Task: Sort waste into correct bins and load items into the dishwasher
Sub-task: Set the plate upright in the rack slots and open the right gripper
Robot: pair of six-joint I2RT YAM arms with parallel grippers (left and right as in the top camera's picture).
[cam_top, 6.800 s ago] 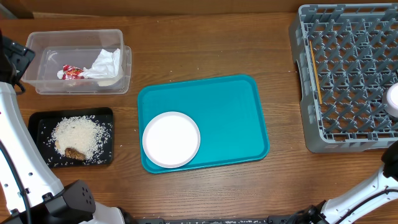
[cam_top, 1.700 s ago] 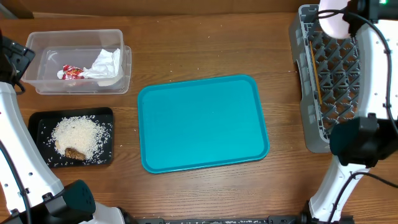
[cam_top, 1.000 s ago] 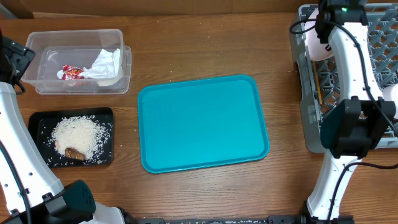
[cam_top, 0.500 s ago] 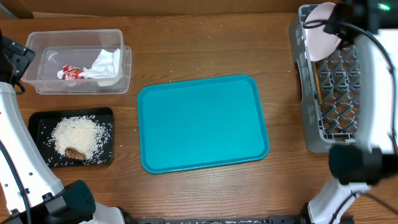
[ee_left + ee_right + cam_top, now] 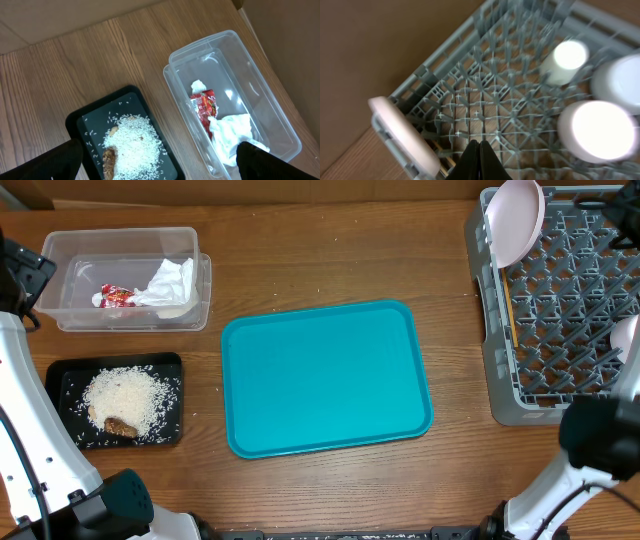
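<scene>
The white plate [image 5: 515,220] stands on edge in the far left corner of the grey dish rack [image 5: 560,310]. It also shows in the right wrist view [image 5: 402,132]. My right gripper [image 5: 479,150] is shut and empty above the rack [image 5: 495,100], beside the plate. A cup [image 5: 565,62] and a bowl [image 5: 600,130] sit in the rack. My left gripper [image 5: 157,162] is open, high above the black tray [image 5: 85,125] with rice [image 5: 132,145] and a brown scrap [image 5: 109,159]. The clear tub [image 5: 280,130] holds the wrapper [image 5: 202,105] and the napkin [image 5: 230,135].
The teal serving tray [image 5: 325,375] lies bare in the middle of the table. The clear tub [image 5: 60,280] and the black tray [image 5: 60,375] are at the left. My right arm's base [image 5: 600,440] stands off the rack's near left corner.
The plate went from the teal tray to the rack. My right gripper stood it on edge in the corner, let go and drew back to the right edge of the overhead view.
</scene>
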